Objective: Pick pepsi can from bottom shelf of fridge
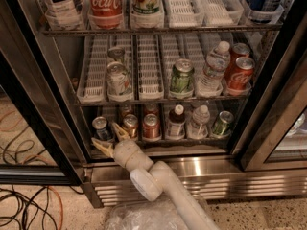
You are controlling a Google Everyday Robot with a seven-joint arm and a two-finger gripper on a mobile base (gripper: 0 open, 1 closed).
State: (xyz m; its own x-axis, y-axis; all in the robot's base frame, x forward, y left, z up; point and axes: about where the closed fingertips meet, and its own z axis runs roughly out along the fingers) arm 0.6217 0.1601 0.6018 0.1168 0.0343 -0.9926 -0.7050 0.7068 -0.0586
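Note:
The pepsi can (101, 127), dark blue with a silver top, stands at the left end of the bottom shelf (163, 144) of the fridge (216, 170). My gripper (110, 138) is open at the shelf's front edge. One finger lies below and left of the can, the other just to its right, between it and the orange-brown can (129, 124). The fingers do not seem to be touching the pepsi can. My white arm (158, 181) reaches up from the lower middle.
On the bottom shelf, further right, stand a red can (151, 127), a dark bottle (176, 120), a water bottle (198, 122) and a green can (222, 123). The middle rack holds cans and a bottle (212, 68). Black door frames (276, 104) flank the opening. Cables (24, 205) lie on the floor at the left.

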